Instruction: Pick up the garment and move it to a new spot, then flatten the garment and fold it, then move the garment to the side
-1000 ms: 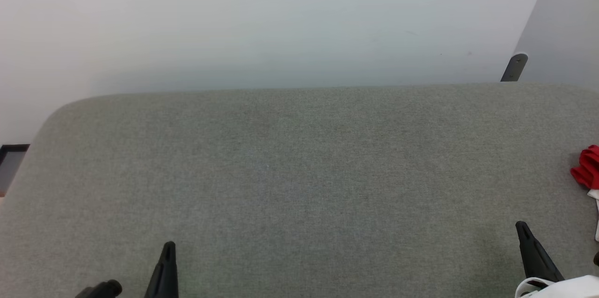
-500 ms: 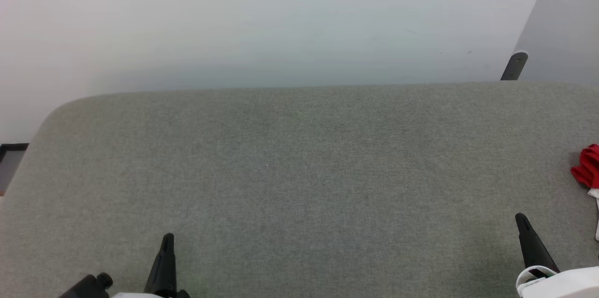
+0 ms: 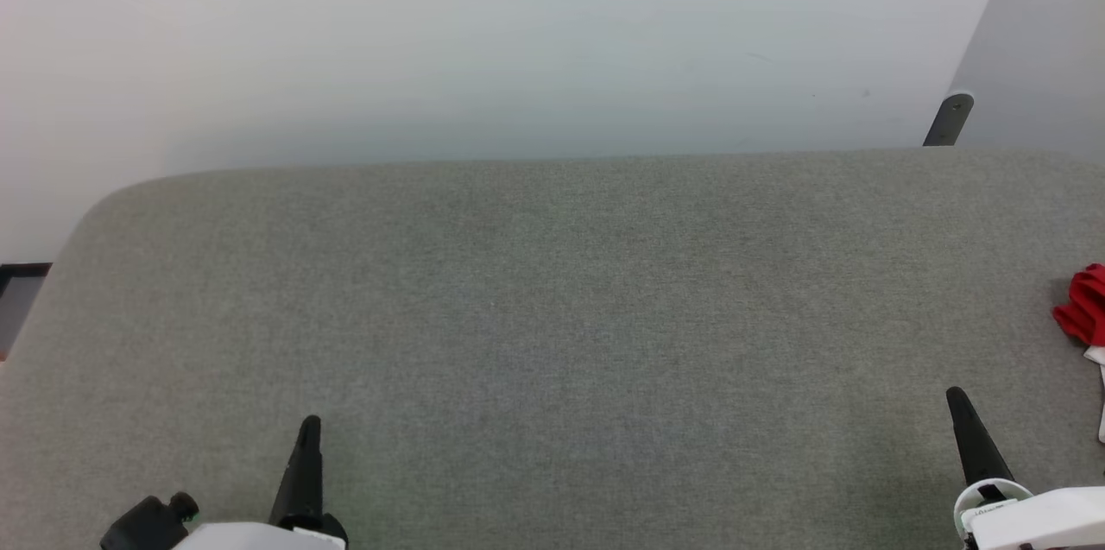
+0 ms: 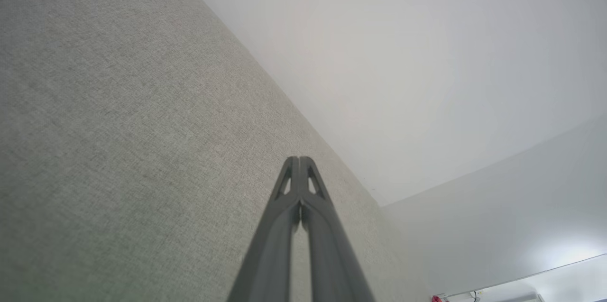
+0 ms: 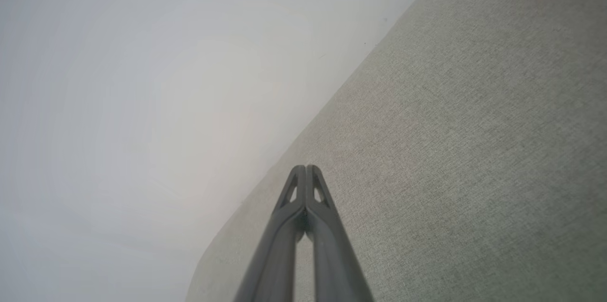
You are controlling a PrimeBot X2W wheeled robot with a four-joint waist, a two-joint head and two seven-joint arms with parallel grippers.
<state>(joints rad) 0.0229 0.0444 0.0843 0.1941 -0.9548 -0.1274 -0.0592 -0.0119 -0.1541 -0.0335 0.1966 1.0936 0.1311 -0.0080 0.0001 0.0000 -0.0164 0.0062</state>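
Grey fabric counter point(image 3: 552, 291) runs wide, with a white wall point(image 3: 483, 41) behind at 12 o'clock and a dark post point(image 3: 948, 120) at 2 o'clock past the far edge. Left pincer point(image 3: 309, 427) at 7 o'clock and right pincer point(image 3: 956, 399) at 5 o'clock are both closed tight and empty, tips over the counter; contact unclear. Garment point(image 3: 1086, 308) is a bunched red lump with some white under it, on the counter at 3 o'clock, cut by the frame edge.
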